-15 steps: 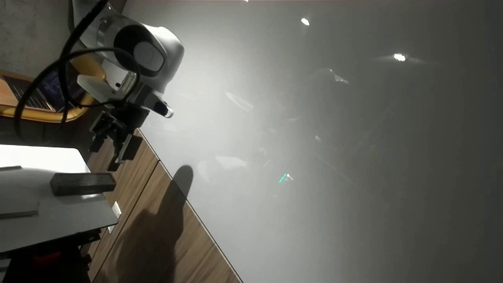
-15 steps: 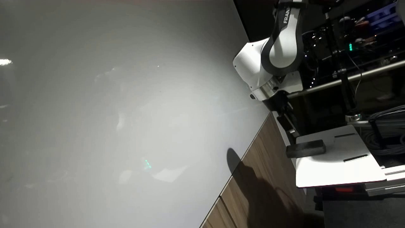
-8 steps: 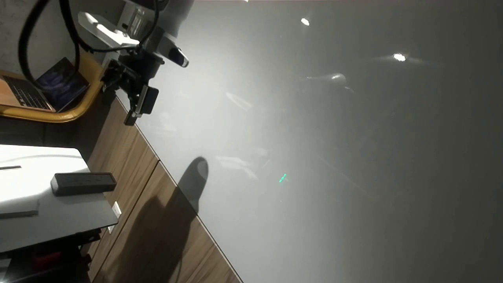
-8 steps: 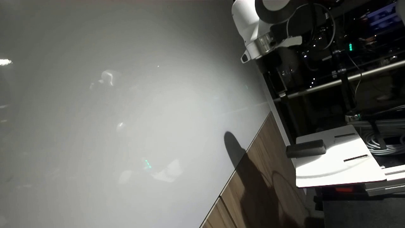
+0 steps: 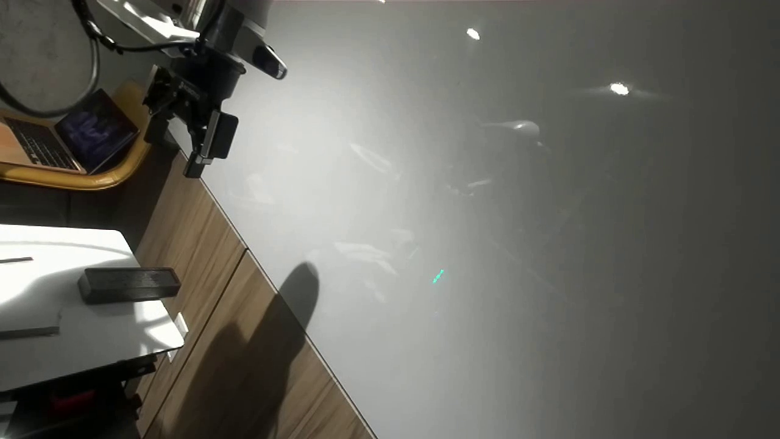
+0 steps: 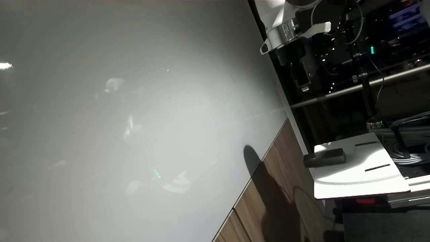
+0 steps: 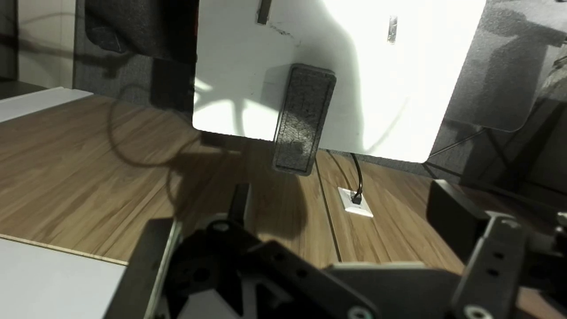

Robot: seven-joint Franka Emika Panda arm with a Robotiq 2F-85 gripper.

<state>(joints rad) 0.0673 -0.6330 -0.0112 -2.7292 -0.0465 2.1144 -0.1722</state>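
My black gripper stands open with nothing between its fingers; in the wrist view they come in from the bottom, wide apart. The thing nearest to it is a dark grey, eraser-like block, lying on a small white platform with one end jutting past the edge. In an exterior view the gripper hangs above the block, well apart from it. In an exterior view the gripper is partly lost against the dark background, above the block.
A large glossy whiteboard-like wall stands beside the arm, with wood panelling along its edge. An outlet with a plugged-in cable is in the panelling. A laptop rests on a yellow chair. Coiled cables lie behind the platform.
The arm and open gripper have risen away from the platform, mostly in the earlier half of the second. The dark block has stayed in place.
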